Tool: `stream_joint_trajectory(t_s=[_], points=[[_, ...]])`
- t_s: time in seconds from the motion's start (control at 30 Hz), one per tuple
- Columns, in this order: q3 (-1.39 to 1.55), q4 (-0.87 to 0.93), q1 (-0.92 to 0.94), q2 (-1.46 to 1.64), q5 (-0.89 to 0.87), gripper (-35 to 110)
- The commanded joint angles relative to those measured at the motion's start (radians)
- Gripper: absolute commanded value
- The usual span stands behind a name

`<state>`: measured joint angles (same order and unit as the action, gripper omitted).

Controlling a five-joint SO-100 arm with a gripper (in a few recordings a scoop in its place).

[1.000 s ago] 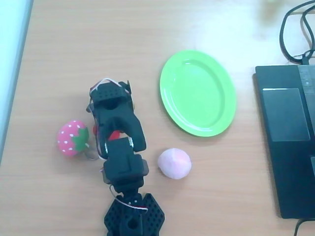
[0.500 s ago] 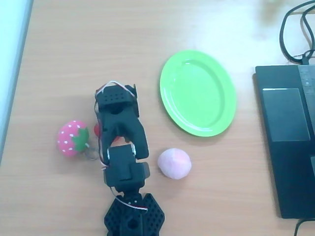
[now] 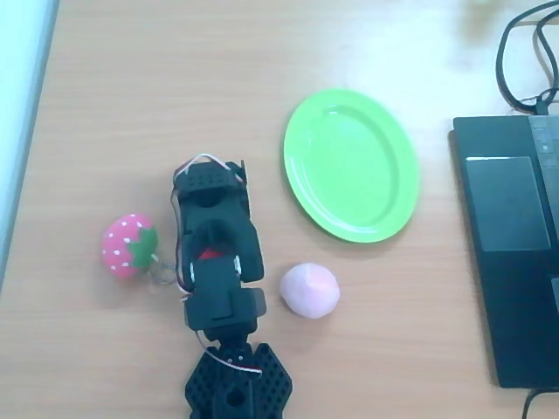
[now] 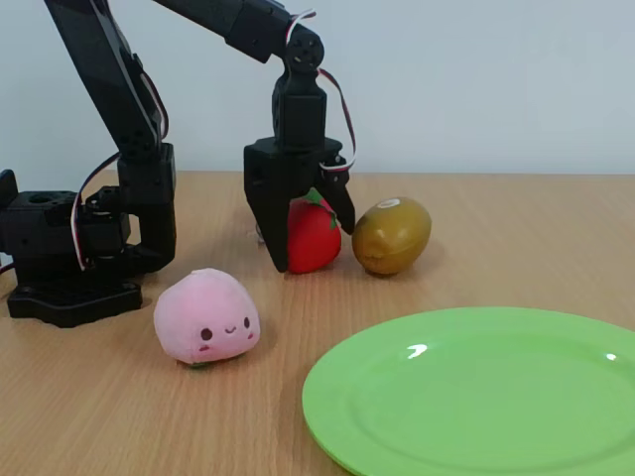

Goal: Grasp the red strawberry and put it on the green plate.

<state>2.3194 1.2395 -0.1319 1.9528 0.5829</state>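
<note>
In the fixed view the small red strawberry (image 4: pixel 310 238) with its green cap sits between the two black fingers of my gripper (image 4: pixel 313 248), at table level. The jaws straddle it from above, still wide open. Right beside it, touching or nearly so, lies a brown kiwi (image 4: pixel 392 235). The lime-green plate (image 4: pixel 486 397) lies in the foreground, bare. From overhead the plate (image 3: pixel 351 164) is right of my arm (image 3: pixel 214 236), and a red patch of the strawberry (image 3: pixel 208 255) shows through a gap in the arm.
A pink dotted strawberry (image 3: pixel 128 245) lies left of the arm. A pale pink peach (image 3: pixel 309 290) rests between arm and plate, also in the fixed view (image 4: pixel 206 317). A black laptop (image 3: pixel 507 244) and cables fill the right edge. The arm's base (image 4: pixel 69 258) stands left.
In the overhead view the arm's head has swung a little to the right, away from the dotted strawberry. The red glimpse no longer shows at the arm's left side, only through the gap in it.
</note>
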Motion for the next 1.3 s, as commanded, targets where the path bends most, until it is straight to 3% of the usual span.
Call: stream_joint_trajectory(t_s=[0.0,0.3,0.5,0.73,1.07,1.27], points=[[0.012,-0.005,-0.015,0.003,-0.008,41],[0.018,-0.025,-0.021,-0.009,-0.020,36],[0.021,-0.032,-0.032,-0.009,-0.034,23],[-0.011,-0.014,-0.035,0.034,-0.051,21],[-0.256,0.109,-0.031,0.215,-0.067,20],[-0.465,0.193,0.061,0.268,-0.067,18]])
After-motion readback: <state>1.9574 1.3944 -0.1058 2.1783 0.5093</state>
